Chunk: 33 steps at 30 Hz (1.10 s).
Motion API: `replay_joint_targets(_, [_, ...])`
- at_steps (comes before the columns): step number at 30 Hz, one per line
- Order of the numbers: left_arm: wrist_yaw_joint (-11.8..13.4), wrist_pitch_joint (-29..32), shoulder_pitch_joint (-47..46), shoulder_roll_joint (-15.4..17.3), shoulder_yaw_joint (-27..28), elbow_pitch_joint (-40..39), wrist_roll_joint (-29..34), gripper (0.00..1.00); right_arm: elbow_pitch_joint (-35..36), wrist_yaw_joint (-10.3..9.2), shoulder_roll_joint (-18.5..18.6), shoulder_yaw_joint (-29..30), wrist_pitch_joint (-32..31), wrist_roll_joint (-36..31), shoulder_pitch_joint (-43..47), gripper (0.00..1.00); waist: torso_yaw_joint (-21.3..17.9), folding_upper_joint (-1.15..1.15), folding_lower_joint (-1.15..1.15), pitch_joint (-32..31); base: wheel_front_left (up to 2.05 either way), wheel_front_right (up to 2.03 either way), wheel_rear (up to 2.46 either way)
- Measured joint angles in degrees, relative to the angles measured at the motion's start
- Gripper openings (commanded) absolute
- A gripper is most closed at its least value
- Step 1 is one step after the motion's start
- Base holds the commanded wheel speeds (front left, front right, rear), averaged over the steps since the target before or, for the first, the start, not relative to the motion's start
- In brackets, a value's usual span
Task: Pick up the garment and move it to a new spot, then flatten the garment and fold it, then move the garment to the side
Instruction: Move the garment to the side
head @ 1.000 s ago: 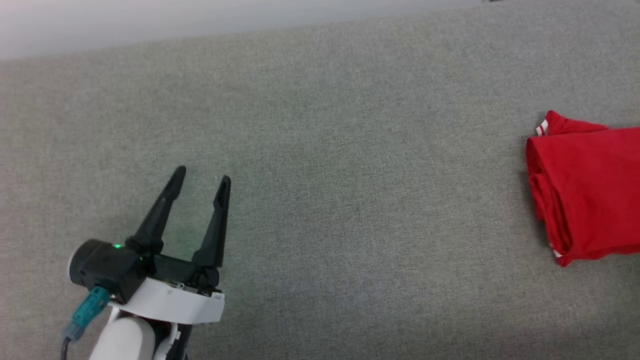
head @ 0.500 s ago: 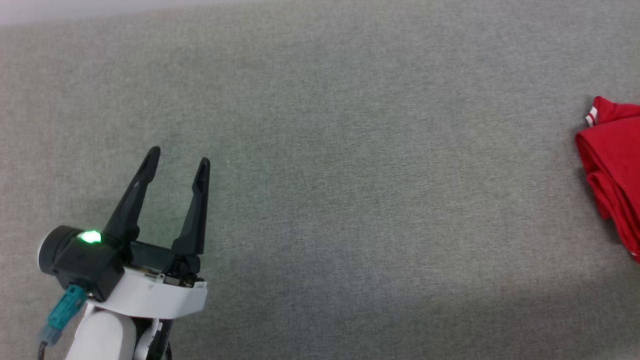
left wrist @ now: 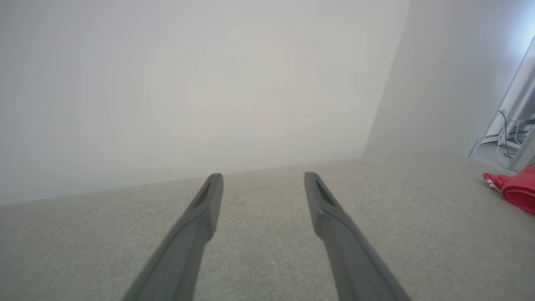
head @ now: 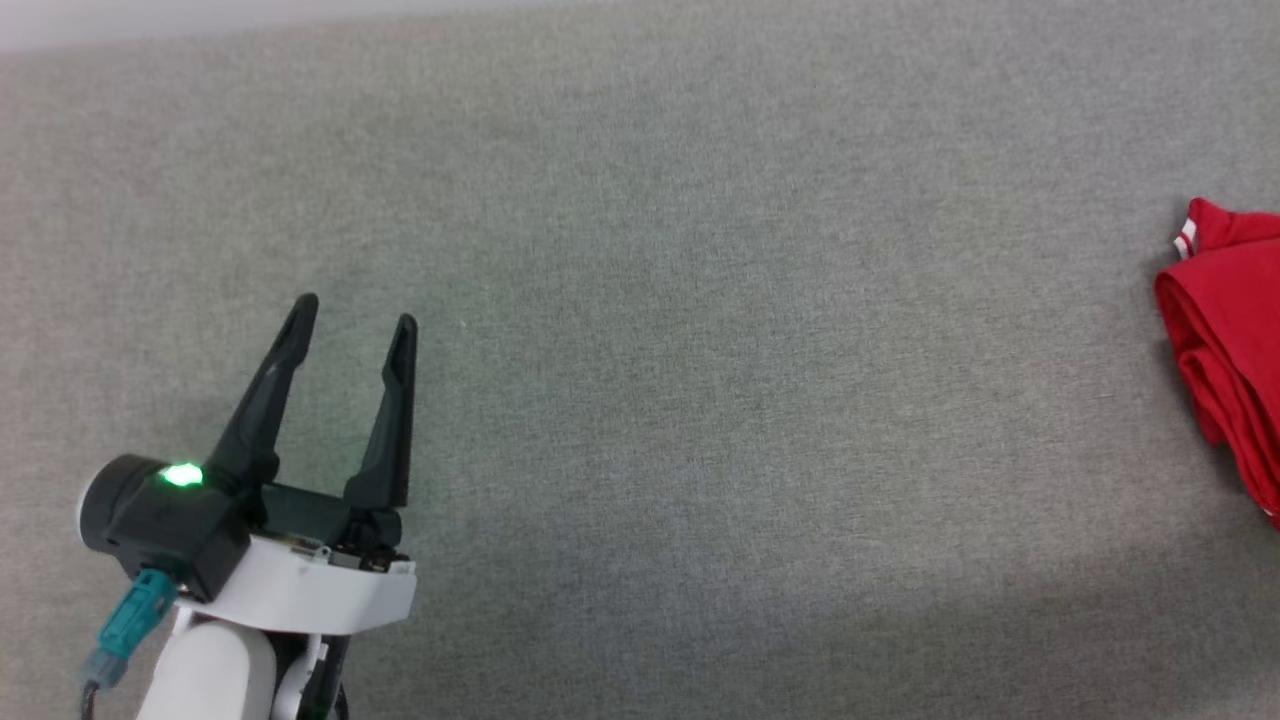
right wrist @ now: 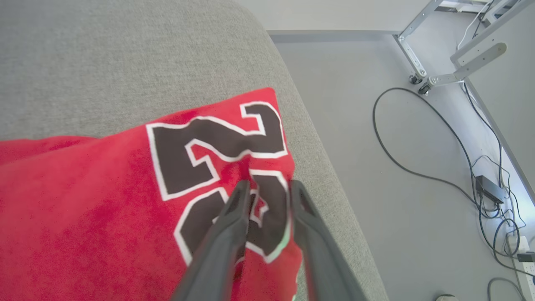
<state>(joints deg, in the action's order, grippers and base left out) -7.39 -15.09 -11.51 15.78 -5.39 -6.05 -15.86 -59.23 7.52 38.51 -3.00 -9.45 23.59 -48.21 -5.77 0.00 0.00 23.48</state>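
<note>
My right claw [right wrist: 268,186] rests narrowly parted on the garment [right wrist: 83,209] at the right edge of the bench [right wrist: 125,50]; I cannot tell if it pinches. I should open it fully and lift straight up, without dragging. My left claw [head: 355,312] is wide open and empty.

A robot test lab: bare pale walls [left wrist: 167,83], a plain grey floor [right wrist: 355,104] strewn with loose black cables [right wrist: 397,164] and a black power brick [right wrist: 489,188], castered grey metal frame legs [right wrist: 480,56] beside the grey fabric-covered bench [head: 700,300].
</note>
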Motion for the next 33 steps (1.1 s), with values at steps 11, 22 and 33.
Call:
replay_joint_targets(11, [-0.01,-0.01,3.29,-3.1,0.85,4.98,-1.03,1.0,4.41,0.0,-1.82,-8.32,2.88,1.68,1.63,1.0,0.45,0.0,0.0,-6.36,0.0,0.0,0.0])
replay_joint_targets(22, [0.0,0.0,7.53,-4.6,2.34,11.03,-3.96,1.0,13.89,0.0,-8.59,-15.79,10.24,8.23,11.05,1.0,3.37,0.0,0.0,-13.84,0.0,0.0,0.0])
replay_joint_targets(33, [0.0,-0.01,9.49,-4.17,2.35,14.94,-4.21,1.0,17.01,0.0,-17.39,-12.61,20.6,10.76,20.91,1.0,7.08,0.0,0.0,-20.53,0.0,0.0,0.0])
